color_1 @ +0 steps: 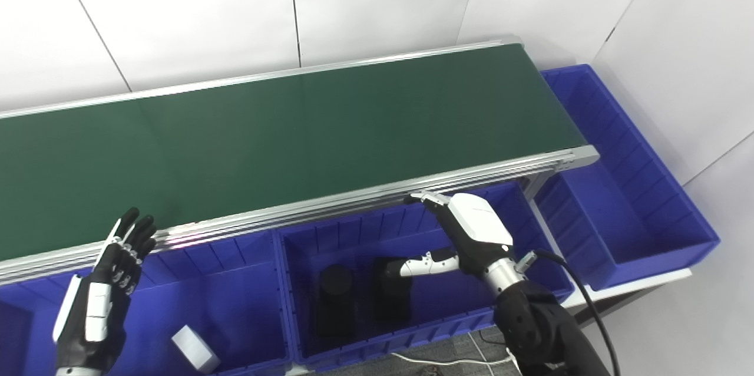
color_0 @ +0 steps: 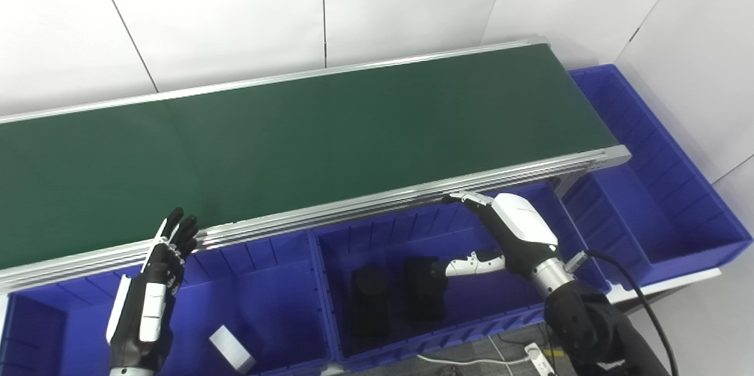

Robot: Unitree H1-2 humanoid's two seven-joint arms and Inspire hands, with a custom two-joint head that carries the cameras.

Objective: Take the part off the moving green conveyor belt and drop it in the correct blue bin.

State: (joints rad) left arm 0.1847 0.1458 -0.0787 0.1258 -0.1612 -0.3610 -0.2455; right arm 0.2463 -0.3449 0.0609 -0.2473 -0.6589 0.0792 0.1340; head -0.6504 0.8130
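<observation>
1. Belt first: the green conveyor belt [color_0: 330, 140] shows bare along its whole visible length; no part rides on it in either view, so nothing is there to take yet.
2. Parts already lie in the bins; two black parts [color_0: 371, 299] sit in the middle blue bin [color_0: 377, 234], one rounded and one blocky; a white block [color_0: 231, 349] lies in the left blue bin [color_0: 253, 252]; the far right blue bin [color_0: 695, 211] looks empty.
3. The right hand [color_0: 506, 234] hangs over the middle bin, fingers spread, holding nothing; the left hand [color_0: 156, 287] is raised by the belt's rail, fingers apart, also empty.
4. Judging by those binned, a coming part should be rigid, light and smooth; grip across its flat sides.
</observation>
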